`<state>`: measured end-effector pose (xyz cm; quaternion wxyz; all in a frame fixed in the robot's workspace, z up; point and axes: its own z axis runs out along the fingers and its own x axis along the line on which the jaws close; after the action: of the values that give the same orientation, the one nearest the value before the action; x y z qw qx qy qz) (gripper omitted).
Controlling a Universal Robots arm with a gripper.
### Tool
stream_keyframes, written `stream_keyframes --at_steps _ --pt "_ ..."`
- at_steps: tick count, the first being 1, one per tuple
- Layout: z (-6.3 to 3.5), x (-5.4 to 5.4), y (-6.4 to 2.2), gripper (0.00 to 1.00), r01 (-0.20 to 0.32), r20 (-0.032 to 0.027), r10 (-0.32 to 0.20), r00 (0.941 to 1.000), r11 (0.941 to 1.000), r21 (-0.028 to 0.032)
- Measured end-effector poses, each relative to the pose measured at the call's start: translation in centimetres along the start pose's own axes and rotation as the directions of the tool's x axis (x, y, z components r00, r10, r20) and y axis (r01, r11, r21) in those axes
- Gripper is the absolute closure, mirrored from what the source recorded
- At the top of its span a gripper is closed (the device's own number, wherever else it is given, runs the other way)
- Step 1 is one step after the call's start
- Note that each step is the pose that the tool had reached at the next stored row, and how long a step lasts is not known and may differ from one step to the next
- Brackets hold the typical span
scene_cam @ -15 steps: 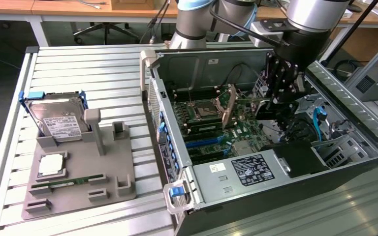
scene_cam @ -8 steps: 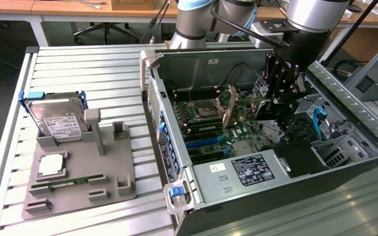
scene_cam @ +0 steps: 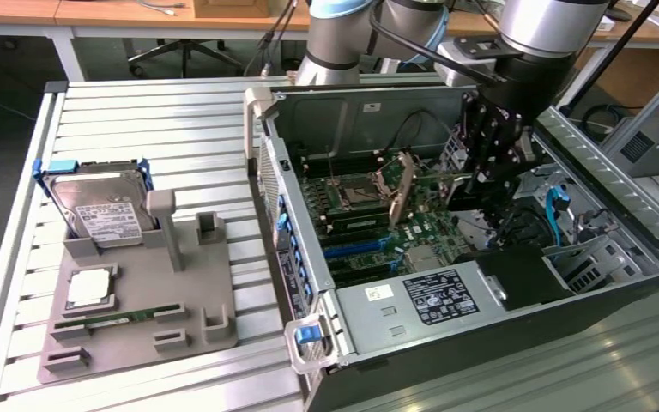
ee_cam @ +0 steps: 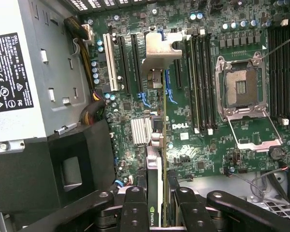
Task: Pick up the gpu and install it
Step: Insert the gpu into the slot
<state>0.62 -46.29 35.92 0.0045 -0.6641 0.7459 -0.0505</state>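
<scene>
Seating the card well means keeping the gpu square to the long black slots on the motherboard, with its silver bracket leading, and pressing down evenly. The gripper pinches it edge-on between 2 fingers, low inside the open computer case at the exterior view's upper right. The card itself hides which slot lies under its edge, and it is probably not yet seated.
</scene>
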Motion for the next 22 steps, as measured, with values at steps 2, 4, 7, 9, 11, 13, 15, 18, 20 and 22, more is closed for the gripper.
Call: stream_keyframes --at_steps 2,4,7,9,11,13,15,18,20,22 --pt "0.02 0.00 0.00 0.73 0.011 -0.0011 -0.011 0.9999 0.9999 0.0009" --pt "0.02 0.00 0.00 0.73 0.019 -0.0016 -0.019 0.9998 0.9998 0.0014" --pt "0.03 0.00 0.00 0.73 0.025 -0.0015 -0.025 0.9997 0.9997 0.0019" --pt "0.04 0.00 -0.01 0.73 0.026 -0.0014 -0.026 0.9997 0.9997 0.0020" --pt "0.05 0.00 -0.02 0.73 0.026 0.0061 -0.026 0.9997 0.9997 0.0014" --pt "0.03 0.00 -0.02 0.73 0.023 0.0377 -0.023 0.9990 0.9997 -0.0017" --pt "0.04 0.00 -0.02 0.73 0.022 0.0511 -0.022 0.9985 0.9997 -0.0030" --pt "0.04 -0.01 -0.02 0.73 0.022 0.0524 -0.022 0.9984 0.9997 -0.0034" --pt "0.04 -0.01 -0.04 0.73 0.023 0.0523 -0.022 0.9984 0.9997 -0.0109" --pt "0.08 -0.01 -0.03 0.73 0.024 0.0502 -0.023 0.9985 0.9991 -0.0338"
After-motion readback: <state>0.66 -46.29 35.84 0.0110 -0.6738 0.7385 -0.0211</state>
